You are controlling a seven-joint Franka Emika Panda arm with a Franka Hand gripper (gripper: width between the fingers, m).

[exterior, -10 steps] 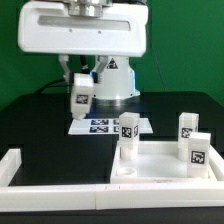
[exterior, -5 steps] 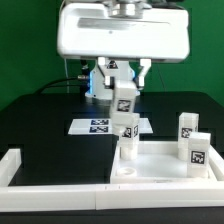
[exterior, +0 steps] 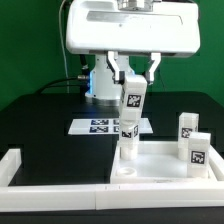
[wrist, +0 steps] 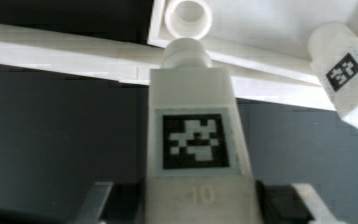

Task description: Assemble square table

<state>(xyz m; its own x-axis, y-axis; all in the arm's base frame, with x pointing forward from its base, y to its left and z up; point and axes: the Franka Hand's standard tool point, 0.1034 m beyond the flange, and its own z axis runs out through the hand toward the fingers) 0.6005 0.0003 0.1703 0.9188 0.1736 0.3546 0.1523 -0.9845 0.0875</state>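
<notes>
We see marker board (exterior: 105, 126) far on counter. Centre: fingers (exterior: 131, 90) clamp white leg (exterior: 131, 97) at tagged upper part, above leg (exterior: 128, 140) on square table (exterior: 165, 163). Rigid, light, slick plastic; grip flat sides.

Large white square plastic slab (exterior: 160, 163): smooth, faintly satin. Small white plastic legs, one held (exterior: 131, 101), others standing upright (exterior: 197, 151): same smooth finish, each bearing a matt black-and-white printed tag. Long white border rail (exterior: 60, 187): smooth plastic. Black tabletop (exterior: 45, 115): matt, non-reflective. Flat white marker board (exterior: 95, 126): thin, paper-like, matt.
</notes>
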